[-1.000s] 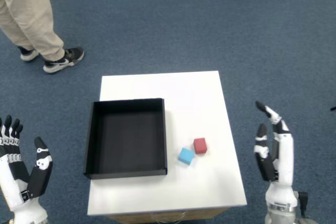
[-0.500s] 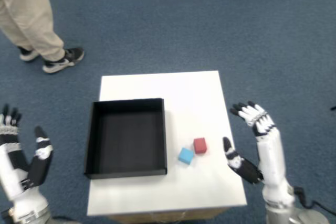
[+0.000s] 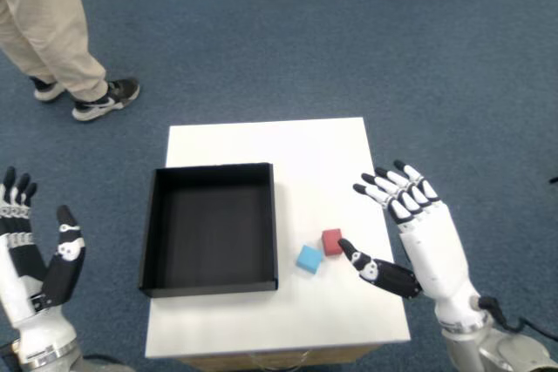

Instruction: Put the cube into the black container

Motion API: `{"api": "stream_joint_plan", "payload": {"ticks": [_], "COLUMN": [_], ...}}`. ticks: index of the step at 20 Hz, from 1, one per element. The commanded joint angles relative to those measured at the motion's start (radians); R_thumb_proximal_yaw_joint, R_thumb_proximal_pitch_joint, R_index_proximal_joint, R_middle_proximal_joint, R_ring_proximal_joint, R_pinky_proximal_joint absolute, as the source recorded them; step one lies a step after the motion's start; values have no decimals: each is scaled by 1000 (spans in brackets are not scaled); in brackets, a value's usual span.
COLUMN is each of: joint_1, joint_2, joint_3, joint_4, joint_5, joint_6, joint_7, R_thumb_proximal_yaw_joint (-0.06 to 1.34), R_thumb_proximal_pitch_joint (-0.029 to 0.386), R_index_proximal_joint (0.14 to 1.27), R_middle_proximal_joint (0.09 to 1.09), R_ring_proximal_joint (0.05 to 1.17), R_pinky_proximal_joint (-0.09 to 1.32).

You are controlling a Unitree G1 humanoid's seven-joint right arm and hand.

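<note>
White desk (image 3: 296, 150): it carried everything the task needed, with the black container on its left half and two cubes on bare surface to the right.
Black container (image 3: 209, 228): it sat open-topped and looked empty, its right wall just beside the cubes, so a short carry leftwards would likely have been enough.
Red cube (image 3: 331, 241): it rested on the desk, outside the container, nearest the thumb of the right robot hand.
Blue cube (image 3: 309, 259): it lay touching or almost touching the red one, nearer the container wall; the task did not say which cube was meant.
Right robot hand (image 3: 418, 233): it was over the desk's right edge, fingers spread, thumb stretched towards the red cube, holding nothing; the pose read as an approach to a grasp.
Left robot hand (image 3: 35, 259): it hung off the desk, fingers apart, apparently idle.
Stage: neither cube was in the container yet.
</note>
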Motion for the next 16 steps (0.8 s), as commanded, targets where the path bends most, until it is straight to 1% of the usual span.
{"api": "stream_joint_plan", "payload": {"ticks": [1, 5, 8, 9, 16], "joint_1": [-34, -36, -53, -50, 17], "joint_2": [-42, -59, -51, -51, -86], "joint_3": [-31, -44, -59, -59, -67], "joint_4": [-55, -95, -136, -153, -287], "joint_5": [10, 13, 26, 27, 33], "joint_6": [47, 93, 131, 141, 223], "joint_7": [26, 81, 129, 144, 267], "R_thumb_proximal_yaw_joint": [405, 390, 377, 373, 361], "R_thumb_proximal_pitch_joint": [69, 55, 43, 40, 5], "R_index_proximal_joint": [421, 410, 403, 401, 393], "R_middle_proximal_joint": [344, 336, 331, 329, 307], "R_ring_proximal_joint": [323, 313, 306, 304, 281], "R_pinky_proximal_joint": [187, 169, 158, 154, 122]}}
